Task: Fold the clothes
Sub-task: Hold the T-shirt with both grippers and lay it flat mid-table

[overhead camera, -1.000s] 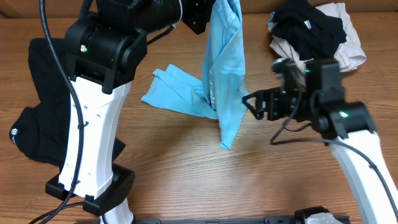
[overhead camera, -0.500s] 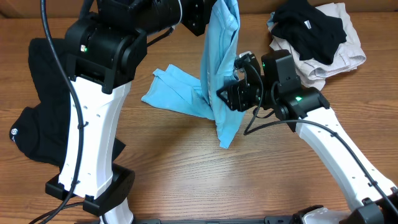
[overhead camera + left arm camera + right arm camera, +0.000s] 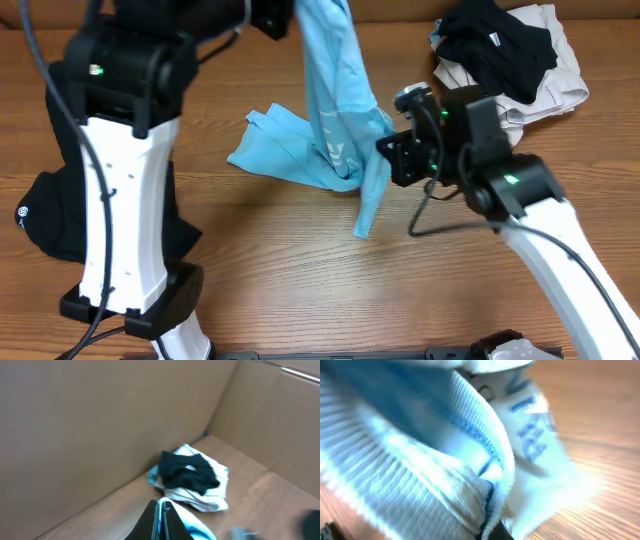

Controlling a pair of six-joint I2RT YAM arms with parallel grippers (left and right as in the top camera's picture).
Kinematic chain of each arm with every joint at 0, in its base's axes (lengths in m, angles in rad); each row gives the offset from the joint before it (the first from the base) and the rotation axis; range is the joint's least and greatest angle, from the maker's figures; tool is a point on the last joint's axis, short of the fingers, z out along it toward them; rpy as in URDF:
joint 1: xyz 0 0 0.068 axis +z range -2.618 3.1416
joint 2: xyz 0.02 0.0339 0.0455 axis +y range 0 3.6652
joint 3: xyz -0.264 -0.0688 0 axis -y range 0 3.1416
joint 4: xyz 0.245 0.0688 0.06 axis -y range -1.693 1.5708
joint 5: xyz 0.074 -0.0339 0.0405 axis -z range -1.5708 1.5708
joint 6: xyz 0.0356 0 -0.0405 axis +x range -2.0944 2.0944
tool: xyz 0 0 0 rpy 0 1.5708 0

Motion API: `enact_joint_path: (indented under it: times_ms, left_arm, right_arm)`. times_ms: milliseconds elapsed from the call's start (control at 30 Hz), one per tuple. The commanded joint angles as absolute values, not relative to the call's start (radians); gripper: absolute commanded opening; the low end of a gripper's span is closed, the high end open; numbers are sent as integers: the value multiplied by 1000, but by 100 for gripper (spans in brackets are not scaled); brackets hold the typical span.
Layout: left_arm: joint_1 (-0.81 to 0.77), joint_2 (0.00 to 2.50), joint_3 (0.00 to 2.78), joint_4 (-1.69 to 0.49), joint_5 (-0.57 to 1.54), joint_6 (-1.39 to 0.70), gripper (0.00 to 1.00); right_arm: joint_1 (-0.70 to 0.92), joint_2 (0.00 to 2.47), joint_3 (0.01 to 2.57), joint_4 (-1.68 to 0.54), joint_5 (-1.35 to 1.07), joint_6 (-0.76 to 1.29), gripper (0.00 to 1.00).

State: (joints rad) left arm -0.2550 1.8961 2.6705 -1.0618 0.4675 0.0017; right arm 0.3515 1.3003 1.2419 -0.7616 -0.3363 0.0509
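Up off the desk (image 3: 300, 270) for most of its length, the light-blue shirt (image 3: 335, 110) hangs from its top edge near the back of the workspace. Its lower part is bunched and spread on the wood towards the centre-left, w/ one narrow tail pointing to the front edge. The left end effector (image 3: 161, 507) is pressed together on the shirt's top; the left wrist cam shows a thin blue strip pinched between the two dark fingers (image 3: 150, 520).

The right end effector (image 3: 385, 158) is at the shirt's right edge, partway up, gripping the fabric well above the desk. The right wrist view is filled w/ blurred blue ribbed cloth and a printed label, and that one is clamped.

At the back right lies a black garment (image 3: 495, 40) on top of a pale garment (image 3: 555, 75), well apart from the shirt. Another black garment (image 3: 55, 215) lies at the far left, partly behind the left arm.
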Motion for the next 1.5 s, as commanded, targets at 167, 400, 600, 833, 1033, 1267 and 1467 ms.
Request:
enact_joint_path:
  times_ms: [167, 400, 600, 833, 1033, 1267, 1467]
  left_arm:
    - [-73, 1650, 2695, -1050, 461, -8, 4]
    - [-19, 1446, 2695, -1041, 410, 5, 4]
    - [-19, 1303, 2695, -1048, 324, 31, 4]
    - [-19, 1246, 2693, -1095, 286, 64, 4]
    - [-19, 1304, 2637, -1113, 173, 65, 4]
    - [-19, 1504, 2604, -1171, 142, 73, 4]
    - [-20, 1749, 2604, -1185, 142, 87, 4]
  right_arm:
    - [352, 1044, 1536, -937, -72, 52, 4]
    - [352, 913, 1782, -1093, -16, 52, 4]
    - [352, 892, 1984, -1260, -17, 53, 4]
    - [352, 894, 2066, -1339, -20, 53, 4]
    - [352, 958, 2021, -1288, -4, 48, 4]
    - [352, 1176, 1976, -1258, 21, 44, 4]
    - [351, 1480, 1976, -1230, 62, 44, 4]
